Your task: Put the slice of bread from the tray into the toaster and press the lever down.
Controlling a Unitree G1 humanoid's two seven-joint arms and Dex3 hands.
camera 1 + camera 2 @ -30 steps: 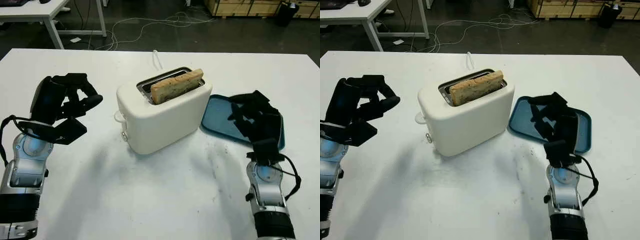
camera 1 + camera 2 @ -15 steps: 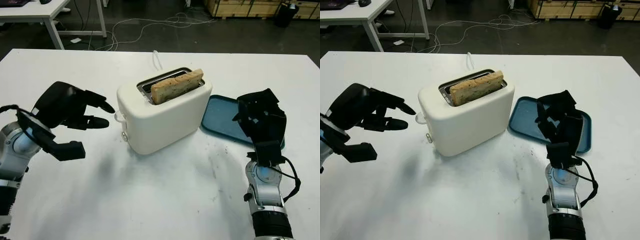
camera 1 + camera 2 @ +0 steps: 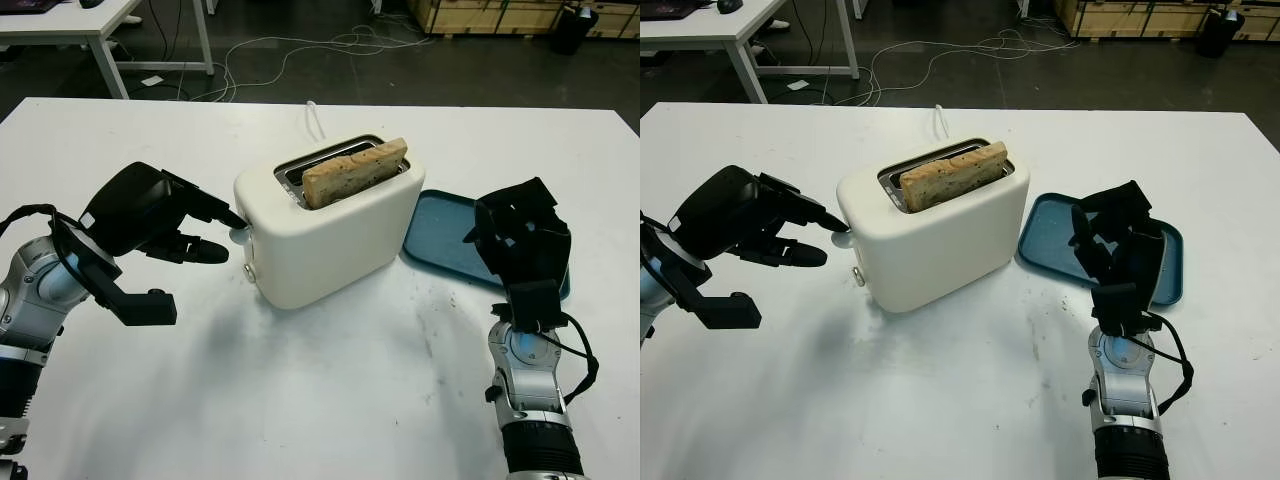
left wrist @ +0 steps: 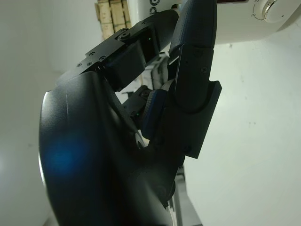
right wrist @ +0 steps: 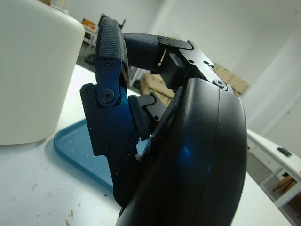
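The cream toaster stands mid-table with the slice of bread upright in its slot, its top edge sticking out. My left hand is open at the toaster's left end. Its upper fingertip is at the white lever, though I cannot tell whether it touches it. The left wrist view has the toaster's end and dial just beyond the fingers. The blue tray lies bare to the right of the toaster. My right hand is mostly closed, raised over the tray's near right part.
A white cord runs from behind the toaster toward the table's far edge. Beyond the table are a dark floor with cables and another table's legs. Bare white tabletop stretches in front of the toaster.
My left hand has tipped forward and moved right, bringing its fingers up to the toaster's lever end. The right hand rose a little over the tray, then held still.
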